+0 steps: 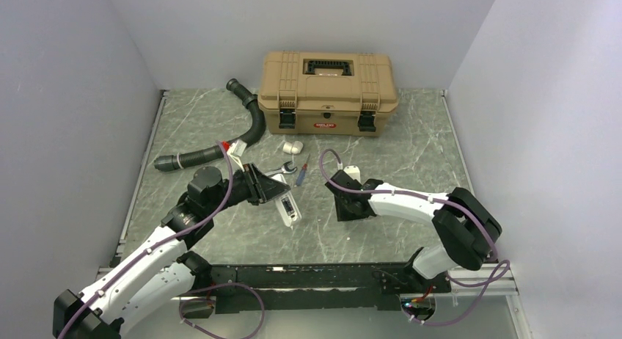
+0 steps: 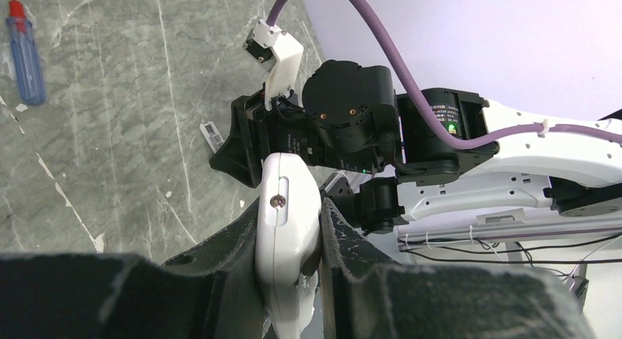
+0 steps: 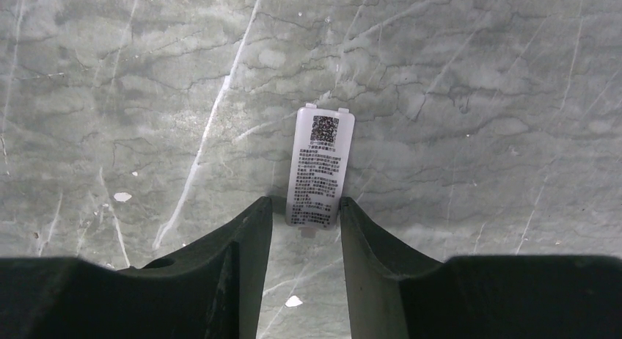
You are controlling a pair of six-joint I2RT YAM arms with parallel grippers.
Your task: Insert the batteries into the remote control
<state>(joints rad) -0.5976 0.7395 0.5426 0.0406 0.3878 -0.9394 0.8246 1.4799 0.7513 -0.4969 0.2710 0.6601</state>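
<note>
My left gripper is shut on the remote control, a slim white handset held off the table near the middle. In the left wrist view its white body, with one screw, is clamped between both fingers. My right gripper is down at the table right of centre, open. Its fingertips stand on either side of the near end of a small white battery cover with printed text, lying flat. The right finger meets the cover's edge; a thin gap shows on the left. I cannot make out the batteries.
A tan toolbox stands shut at the back. A black hose curves at the back left. A wrench, a blue-and-red screwdriver and a stubby white cylinder lie between the toolbox and the grippers. Walls enclose the table.
</note>
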